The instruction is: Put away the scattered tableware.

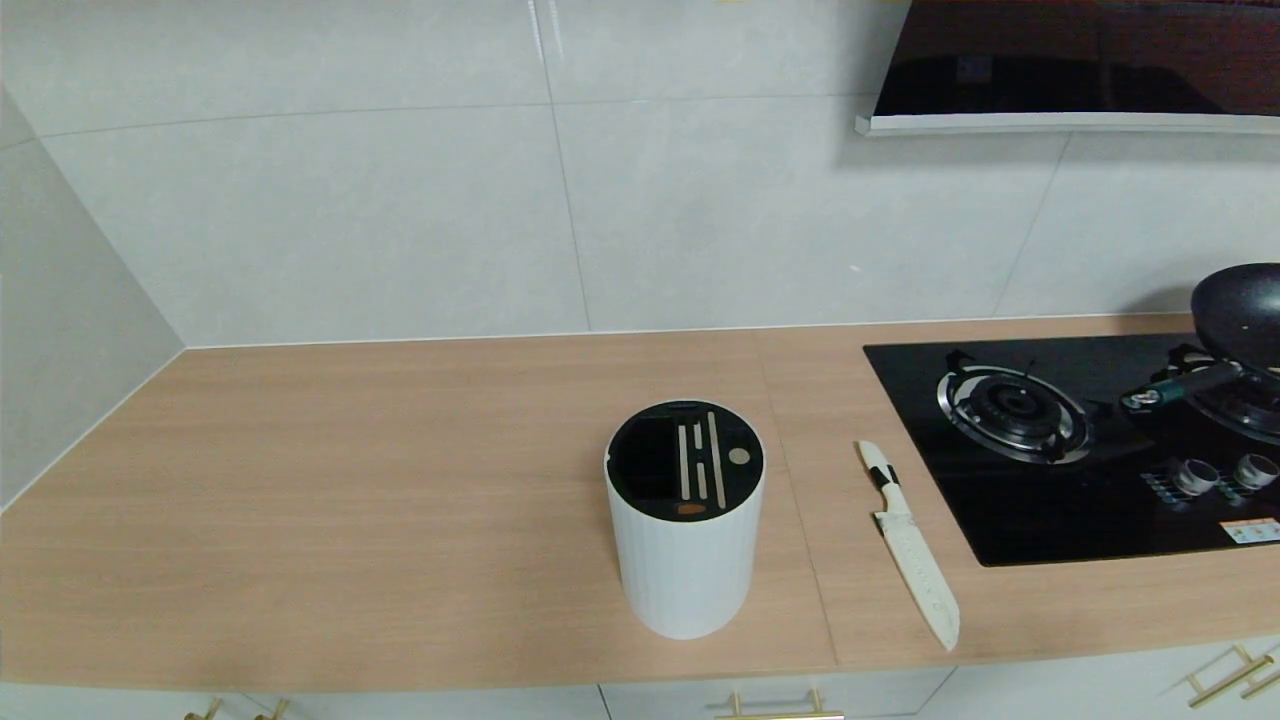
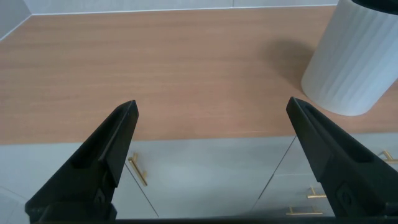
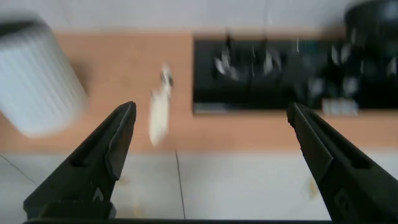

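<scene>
Pale grey wall tiles [image 1: 400, 200] back a light wooden bench [image 1: 350, 480] that runs the width of my head view, with a dark extractor hood [image 1: 1080, 60] mounted at upper right.

Task items: a white ribbed cylindrical holder [image 1: 685, 540] stands upright near the middle of the bench, close to its front edge. Its black top carries several narrow slots and one large open compartment. A white knife [image 1: 910, 550] lies flat on the bench between the holder and the black gas hob [image 1: 1080, 480], touching neither. Its handle, ringed by a dark band, points toward the wall, and its blade tip points toward the front edge of the bench.

Other items: the near left burner [image 1: 1012, 405] of the hob is bare. A dark pan [image 1: 1240, 310] sits on the right burner, its handle reaching toward the middle of the hob. Brass drawer pulls [image 1: 775, 712] show on the white cabinet fronts below the bench.

Rig: my left hand [image 2: 211, 155] hangs in front of the bench edge, fingers spread wide and holding nothing, with the holder ahead of it on its right side. My right hand [image 3: 211, 155] is likewise spread wide and holds nothing; it hangs off the front of the bench, facing the knife and the hob.
</scene>
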{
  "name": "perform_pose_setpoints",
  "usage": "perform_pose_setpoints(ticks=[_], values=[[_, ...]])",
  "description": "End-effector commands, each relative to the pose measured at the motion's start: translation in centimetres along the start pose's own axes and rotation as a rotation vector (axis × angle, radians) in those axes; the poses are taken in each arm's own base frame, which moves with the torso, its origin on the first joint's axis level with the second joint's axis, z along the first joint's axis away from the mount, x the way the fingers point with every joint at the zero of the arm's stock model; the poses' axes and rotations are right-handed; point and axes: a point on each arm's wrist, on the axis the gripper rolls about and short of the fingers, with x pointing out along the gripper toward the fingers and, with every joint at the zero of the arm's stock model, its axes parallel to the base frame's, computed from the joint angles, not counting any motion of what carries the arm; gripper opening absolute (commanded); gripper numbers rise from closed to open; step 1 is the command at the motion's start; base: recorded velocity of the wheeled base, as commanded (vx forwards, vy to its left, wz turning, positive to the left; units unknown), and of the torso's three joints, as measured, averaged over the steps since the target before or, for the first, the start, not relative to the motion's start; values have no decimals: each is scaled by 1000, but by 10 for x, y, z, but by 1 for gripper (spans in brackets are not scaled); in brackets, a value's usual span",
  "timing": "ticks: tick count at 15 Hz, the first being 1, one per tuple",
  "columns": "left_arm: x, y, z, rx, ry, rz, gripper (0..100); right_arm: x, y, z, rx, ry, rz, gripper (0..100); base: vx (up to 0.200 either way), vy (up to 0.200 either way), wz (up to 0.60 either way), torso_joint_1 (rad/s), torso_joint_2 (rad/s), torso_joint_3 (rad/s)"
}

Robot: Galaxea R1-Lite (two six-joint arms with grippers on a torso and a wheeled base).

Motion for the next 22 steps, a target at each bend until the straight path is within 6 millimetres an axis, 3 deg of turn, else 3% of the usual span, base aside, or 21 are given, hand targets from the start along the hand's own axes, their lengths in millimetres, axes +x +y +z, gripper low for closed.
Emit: perform_pose_setpoints(ticks=[1, 3, 4, 7, 10, 14, 22], values=[[0, 0, 0, 0, 2, 1, 100, 34, 0, 25, 22, 217, 86, 100, 0, 0, 0, 0, 0, 0], [0, 0, 0, 0, 2, 1, 100, 55, 0, 30, 35, 340, 119, 100, 0, 0, 0, 0, 0, 0], [0, 0, 0, 0, 2, 1, 100, 84, 2, 39, 49, 456, 206, 100, 0, 0, 0, 0, 0, 0], [0, 0, 0, 0, 2, 1, 100, 133, 21, 47, 64, 625, 358, 100, 0, 0, 0, 0, 0, 0], [0, 0, 0, 0, 2, 1, 100, 181, 41, 39, 41, 757, 417, 100, 0, 0, 0, 0, 0, 0], [0, 0, 0, 0, 2, 1, 100, 245, 62, 12, 31, 782, 422, 100, 0, 0, 0, 0, 0, 0], [0, 0, 0, 0, 2, 1, 100, 301, 87, -39, -62, 871, 388, 100, 0, 0, 0, 0, 0, 0]])
